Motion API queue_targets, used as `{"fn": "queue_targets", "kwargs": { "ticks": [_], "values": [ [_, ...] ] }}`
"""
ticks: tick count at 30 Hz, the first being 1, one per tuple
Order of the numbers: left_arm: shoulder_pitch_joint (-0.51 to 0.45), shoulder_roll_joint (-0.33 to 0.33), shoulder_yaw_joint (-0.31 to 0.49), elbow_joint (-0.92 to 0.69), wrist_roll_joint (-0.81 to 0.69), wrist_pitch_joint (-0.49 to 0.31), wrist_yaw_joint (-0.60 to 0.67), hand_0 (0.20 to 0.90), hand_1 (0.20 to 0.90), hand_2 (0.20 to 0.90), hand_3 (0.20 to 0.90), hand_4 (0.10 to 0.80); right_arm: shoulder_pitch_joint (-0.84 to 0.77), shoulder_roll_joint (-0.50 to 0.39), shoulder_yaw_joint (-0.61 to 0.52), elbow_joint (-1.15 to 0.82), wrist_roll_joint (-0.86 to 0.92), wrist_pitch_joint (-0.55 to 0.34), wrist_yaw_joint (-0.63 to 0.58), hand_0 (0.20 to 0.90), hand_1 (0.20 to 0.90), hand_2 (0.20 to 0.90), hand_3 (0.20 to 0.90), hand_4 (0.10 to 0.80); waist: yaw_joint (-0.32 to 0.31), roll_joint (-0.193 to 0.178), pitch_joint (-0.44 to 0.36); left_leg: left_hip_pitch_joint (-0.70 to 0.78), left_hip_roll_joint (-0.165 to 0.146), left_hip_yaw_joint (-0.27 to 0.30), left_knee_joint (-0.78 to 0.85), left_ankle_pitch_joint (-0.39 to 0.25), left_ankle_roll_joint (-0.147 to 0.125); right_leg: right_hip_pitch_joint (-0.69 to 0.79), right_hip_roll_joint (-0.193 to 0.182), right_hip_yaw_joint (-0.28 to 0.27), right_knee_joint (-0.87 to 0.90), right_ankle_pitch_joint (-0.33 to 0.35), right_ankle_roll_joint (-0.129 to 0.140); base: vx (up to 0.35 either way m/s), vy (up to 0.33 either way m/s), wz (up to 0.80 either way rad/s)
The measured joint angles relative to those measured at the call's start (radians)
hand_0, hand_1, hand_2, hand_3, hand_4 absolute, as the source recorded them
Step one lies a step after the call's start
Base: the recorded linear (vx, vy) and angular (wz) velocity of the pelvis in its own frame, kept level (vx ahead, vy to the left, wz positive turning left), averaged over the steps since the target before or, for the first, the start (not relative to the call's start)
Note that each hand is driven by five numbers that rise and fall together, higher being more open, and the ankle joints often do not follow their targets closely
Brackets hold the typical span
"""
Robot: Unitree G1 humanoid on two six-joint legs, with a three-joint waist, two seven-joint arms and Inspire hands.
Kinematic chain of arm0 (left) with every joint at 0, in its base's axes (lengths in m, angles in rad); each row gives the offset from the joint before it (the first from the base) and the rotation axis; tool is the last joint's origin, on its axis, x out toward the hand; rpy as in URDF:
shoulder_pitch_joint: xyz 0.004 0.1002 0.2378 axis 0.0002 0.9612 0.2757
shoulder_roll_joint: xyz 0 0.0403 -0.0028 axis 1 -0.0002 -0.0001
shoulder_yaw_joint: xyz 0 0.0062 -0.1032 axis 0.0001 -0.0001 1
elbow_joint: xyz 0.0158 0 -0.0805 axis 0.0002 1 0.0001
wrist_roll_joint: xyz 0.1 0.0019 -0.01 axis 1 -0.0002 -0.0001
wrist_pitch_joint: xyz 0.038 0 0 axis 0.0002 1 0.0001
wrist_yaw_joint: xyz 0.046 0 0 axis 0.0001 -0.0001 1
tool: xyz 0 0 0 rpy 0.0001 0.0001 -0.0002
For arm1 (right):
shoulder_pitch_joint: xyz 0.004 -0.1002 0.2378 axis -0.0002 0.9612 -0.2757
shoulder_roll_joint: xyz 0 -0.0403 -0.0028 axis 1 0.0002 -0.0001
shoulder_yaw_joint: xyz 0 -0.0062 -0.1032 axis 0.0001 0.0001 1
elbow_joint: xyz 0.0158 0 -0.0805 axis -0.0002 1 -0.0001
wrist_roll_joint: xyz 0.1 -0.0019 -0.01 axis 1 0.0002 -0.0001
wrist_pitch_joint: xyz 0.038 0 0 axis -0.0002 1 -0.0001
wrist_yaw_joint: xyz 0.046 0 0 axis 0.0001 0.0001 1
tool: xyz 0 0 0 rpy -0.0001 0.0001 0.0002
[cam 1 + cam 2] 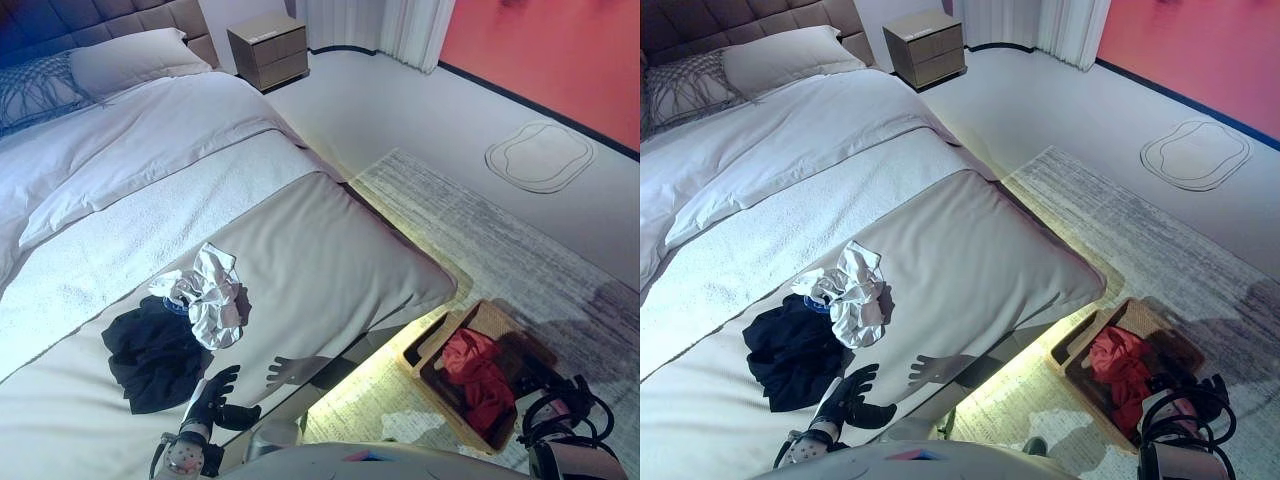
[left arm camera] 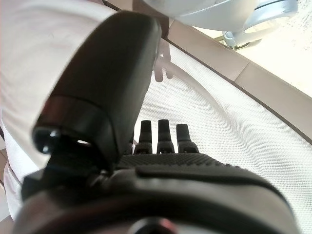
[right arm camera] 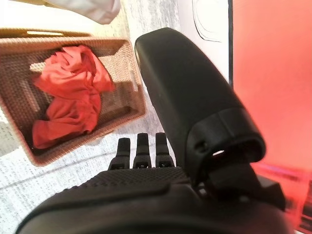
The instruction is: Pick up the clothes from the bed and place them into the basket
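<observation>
A black garment [image 1: 155,355] and a crumpled white garment [image 1: 208,295] lie together on the beige cover near the foot of the bed [image 1: 330,250]. My left hand [image 1: 215,395] is open with straight fingers, well above the cover just on my side of the black garment and apart from it; it holds nothing in the left wrist view [image 2: 195,170]. A wicker basket [image 1: 420,348] stands on the rug beside the bed with a red garment [image 1: 478,378] in it. My right hand [image 3: 141,180] is open and empty, hovering beside the basket [image 3: 122,112].
Pillows [image 1: 125,58] lie at the head of the bed. A nightstand [image 1: 268,48] stands by the far wall. A grey rug [image 1: 480,220] runs along the bed. A pale floor mat [image 1: 540,155] lies further off, before a red wall.
</observation>
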Motion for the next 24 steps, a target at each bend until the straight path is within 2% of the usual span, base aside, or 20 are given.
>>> {"fn": "queue_targets", "kwargs": {
  "ticks": [9,12,14,15,16,17,19,20,21,22,24],
  "values": [
    [0.003,-0.003,0.006,0.0,-0.023,0.0,0.002,0.9,0.9,0.9,0.9,0.8,0.0,0.008,0.083,0.042,-0.072,0.006,0.072,0.9,0.9,0.9,0.9,0.8,0.031,-0.002,-0.001,-0.004,-0.003,-0.031,0.0,0.011,-0.007,0.016,0.002,-0.029,-0.001,-0.003,0.004,-0.018,0.005,0.11],
    [0.015,-0.007,0.018,0.001,-0.029,-0.001,0.005,0.9,0.9,0.9,0.9,0.8,0.0,0.013,0.155,0.048,-0.134,0.018,0.081,0.9,0.9,0.9,0.9,0.8,0.068,-0.004,0.001,-0.006,-0.005,-0.064,0.0,0.019,-0.009,0.033,0.003,-0.061,-0.002,-0.007,0.009,-0.002,0.033,0.29],
    [0.022,-0.012,0.049,0.001,-0.031,-0.001,0.006,0.9,0.9,0.9,0.9,0.8,-0.002,0.019,0.199,0.036,-0.175,0.027,0.084,0.9,0.9,0.9,0.9,0.8,0.089,-0.011,0.002,-0.016,-0.005,-0.075,-0.003,0.016,-0.024,0.042,0.001,-0.093,-0.002,-0.01,0.012,-0.014,0.089,0.38],
    [0.015,-0.013,0.056,0.001,-0.031,-0.001,0.006,0.9,0.9,0.9,0.9,0.8,-0.001,0.021,0.209,0.026,-0.185,0.031,0.084,0.9,0.9,0.9,0.9,0.8,0.087,-0.018,0.006,-0.023,0.002,-0.04,-0.003,0.005,-0.031,0.045,-0.001,-0.112,-0.002,-0.01,0.013,0.006,0.124,1.01],
    [0.002,-0.007,0.068,0.003,-0.019,0.003,0.0,0.9,0.9,0.9,0.9,0.8,0.015,0.026,0.219,-0.01,-0.223,0.043,0.09,0.9,0.9,0.9,0.9,0.8,0.074,-0.032,0.011,-0.061,0.043,0.139,0.03,-0.026,-0.021,0.06,-0.013,-0.203,0.003,-0.009,0.012,-0.012,0.17,1.53],
    [-0.012,-0.009,0.075,0.002,-0.015,0.008,-0.004,0.9,0.9,0.9,0.9,0.8,0.03,0.026,0.219,-0.026,-0.244,0.05,0.091,0.9,0.9,0.9,0.9,0.8,0.062,-0.047,0.019,-0.081,0.073,0.282,0.065,-0.035,-0.011,0.079,-0.027,-0.269,-0.002,-0.013,0.006,-0.015,0.192,1.75],
    [-0.023,-0.01,0.075,0.001,-0.013,0.023,-0.01,0.9,0.9,0.9,0.9,0.8,0.045,0.028,0.222,-0.049,-0.287,0.055,0.093,0.9,0.9,0.9,0.9,0.8,0.041,-0.06,0.025,-0.093,0.094,0.416,0.111,-0.031,-0.012,0.11,-0.045,-0.362,0.003,-0.025,0.002,-0.001,0.216,1.44],
    [-0.023,-0.007,0.075,0.001,-0.013,0.03,-0.01,0.9,0.9,0.9,0.9,0.8,0.041,0.029,0.23,-0.063,-0.328,0.055,0.104,0.9,0.9,0.9,0.9,0.8,0.046,-0.063,0.026,-0.095,0.08,0.431,0.113,-0.027,-0.006,0.12,-0.066,-0.38,0.02,-0.043,0.025,0.091,0.304,1.09],
    [-0.021,-0.006,0.076,0.001,-0.013,0.04,-0.01,0.9,0.9,0.9,0.9,0.8,0.032,0.03,0.246,-0.075,-0.38,0.055,0.128,0.9,0.9,0.9,0.9,0.8,0.05,-0.055,0.02,-0.09,0.061,0.419,0.086,-0.009,0.023,0.119,-0.075,-0.377,0.05,-0.053,0.038,0.129,0.282,0.6],
    [-0.021,0.0,0.076,0.001,-0.013,0.045,-0.01,0.9,0.9,0.9,0.9,0.8,0.021,0.036,0.261,-0.086,-0.432,0.055,0.152,0.9,0.9,0.9,0.9,0.8,0.051,-0.063,0.021,-0.086,0.043,0.414,0.064,0.013,0.051,0.118,-0.083,-0.378,0.069,-0.059,0.054,0.136,0.245,0.35],
    [-0.024,0.011,0.077,0.001,-0.011,0.046,-0.01,0.9,0.9,0.9,0.9,0.8,0.005,0.048,0.298,-0.105,-0.495,0.058,0.179,0.9,0.9,0.9,0.9,0.8,0.048,-0.077,0.024,-0.077,0.022,0.396,0.04,0.024,0.066,0.115,-0.106,-0.371,0.106,-0.06,0.058,0.11,0.191,0.38]
  ]
}}
